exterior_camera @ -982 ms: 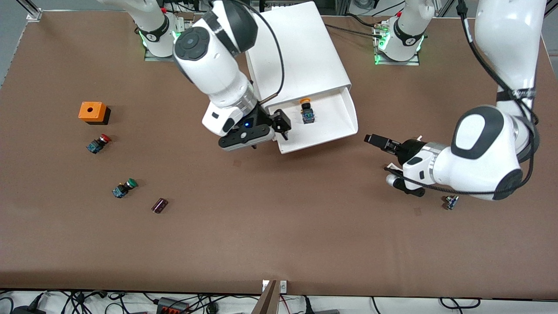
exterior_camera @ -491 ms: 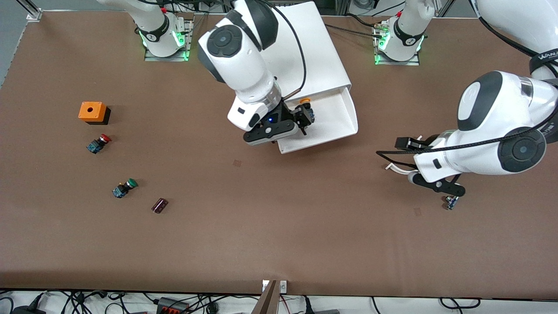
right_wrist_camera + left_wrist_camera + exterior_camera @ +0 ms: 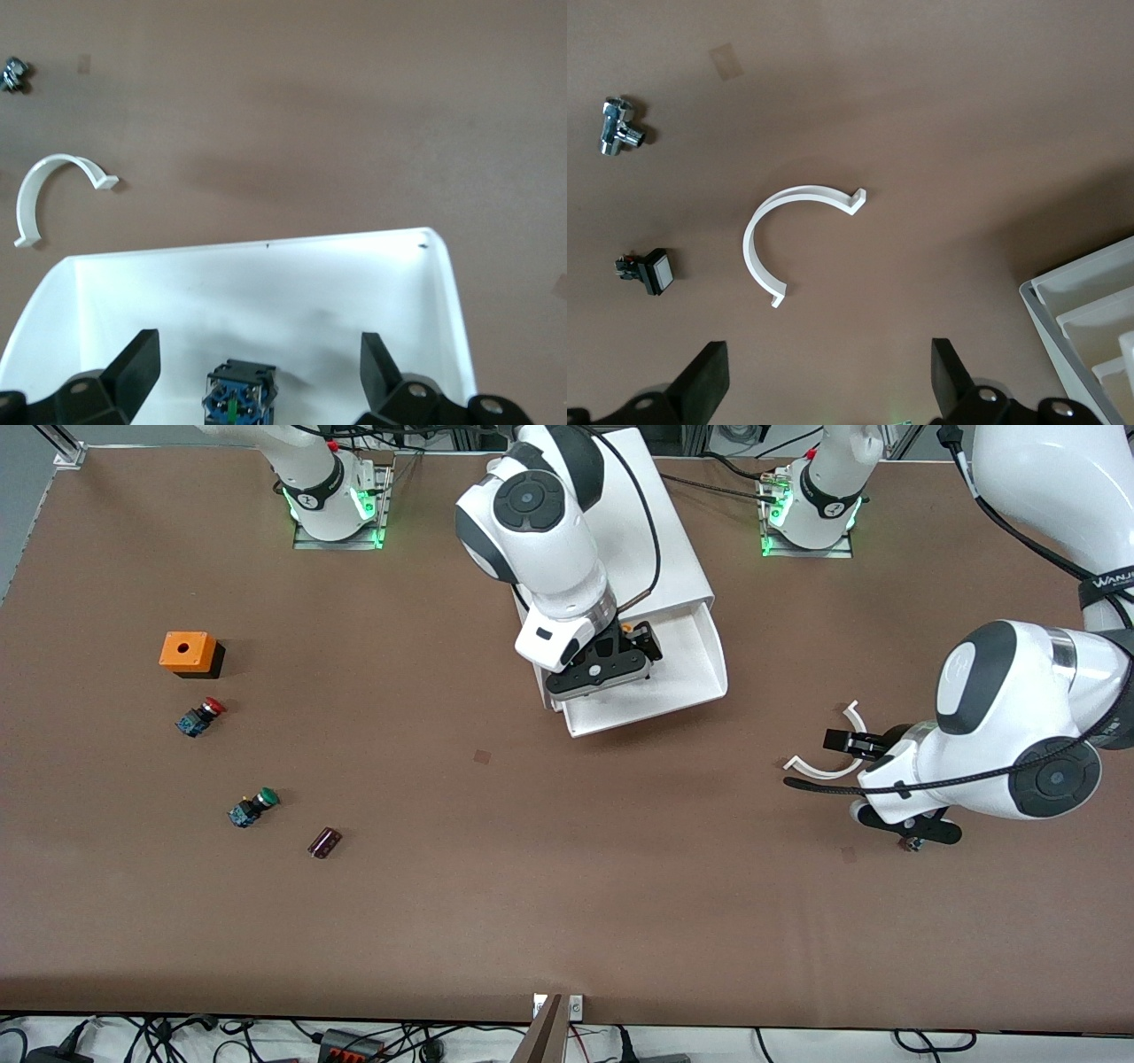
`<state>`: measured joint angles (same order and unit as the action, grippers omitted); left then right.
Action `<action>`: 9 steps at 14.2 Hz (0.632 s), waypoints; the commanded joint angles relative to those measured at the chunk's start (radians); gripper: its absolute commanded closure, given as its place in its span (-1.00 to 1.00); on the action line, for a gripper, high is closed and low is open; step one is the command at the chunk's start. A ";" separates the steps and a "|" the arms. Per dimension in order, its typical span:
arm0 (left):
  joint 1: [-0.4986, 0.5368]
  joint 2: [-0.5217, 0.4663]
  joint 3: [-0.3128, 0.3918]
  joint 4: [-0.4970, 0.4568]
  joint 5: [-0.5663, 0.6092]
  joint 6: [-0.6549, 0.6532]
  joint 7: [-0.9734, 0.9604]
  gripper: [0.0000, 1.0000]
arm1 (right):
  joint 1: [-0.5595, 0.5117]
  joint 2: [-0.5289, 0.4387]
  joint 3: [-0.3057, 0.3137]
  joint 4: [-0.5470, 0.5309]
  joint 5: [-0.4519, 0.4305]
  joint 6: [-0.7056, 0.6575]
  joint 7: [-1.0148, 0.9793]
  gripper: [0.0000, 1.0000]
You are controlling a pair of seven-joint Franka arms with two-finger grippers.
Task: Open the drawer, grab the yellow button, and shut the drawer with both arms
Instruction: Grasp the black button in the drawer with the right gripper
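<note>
The drawer (image 3: 660, 682), the top one of the white cabinet (image 3: 620, 531) that stands at the robots' edge of the worktop (image 3: 549, 886), is pulled out toward the front camera, so its tray lies bare from above and can be reached straight down. The button (image 3: 237, 397) sits in that tray, close to the cabinet's face; the right wrist view shows its dark blue body midway between the two black fingers, and the front view shows only a bit of its orange cap past the wrist. The right gripper (image 3: 620, 657) hangs over the tray with its jaws wide and nothing in them, one finger on each side of the button, which reads as lining up for the pick; a descent and a squeeze appear to come next. The left gripper (image 3: 849, 740) waits over bare worktop toward the left arm's end, jaws wide and empty, above a white curved clip (image 3: 796, 241). It seems parked clear of the drawer so the right arm has room, yet near enough to push the drawer shut afterwards. Two small parts lie by the clip, a metal fitting (image 3: 618, 139) and a square-capped switch (image 3: 651, 270).
</note>
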<state>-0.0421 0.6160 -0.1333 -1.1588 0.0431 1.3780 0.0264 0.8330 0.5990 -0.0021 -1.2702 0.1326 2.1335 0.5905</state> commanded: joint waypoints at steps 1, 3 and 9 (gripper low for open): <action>0.002 -0.015 -0.006 -0.022 0.008 0.003 -0.012 -1.00 | 0.035 0.050 -0.013 0.086 -0.037 -0.079 0.040 -1.00; 0.008 -0.016 -0.006 -0.051 -0.038 0.006 -0.028 -1.00 | 0.052 0.071 -0.013 0.115 -0.067 -0.131 0.054 -1.00; 0.008 -0.019 -0.009 -0.070 -0.045 0.001 -0.117 -1.00 | 0.078 0.102 -0.013 0.129 -0.067 -0.168 0.054 -1.00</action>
<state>-0.0412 0.6166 -0.1362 -1.1957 0.0155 1.3771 -0.0622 0.8995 0.6803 -0.0031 -1.1883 0.0836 2.0119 0.6225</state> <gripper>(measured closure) 0.000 0.000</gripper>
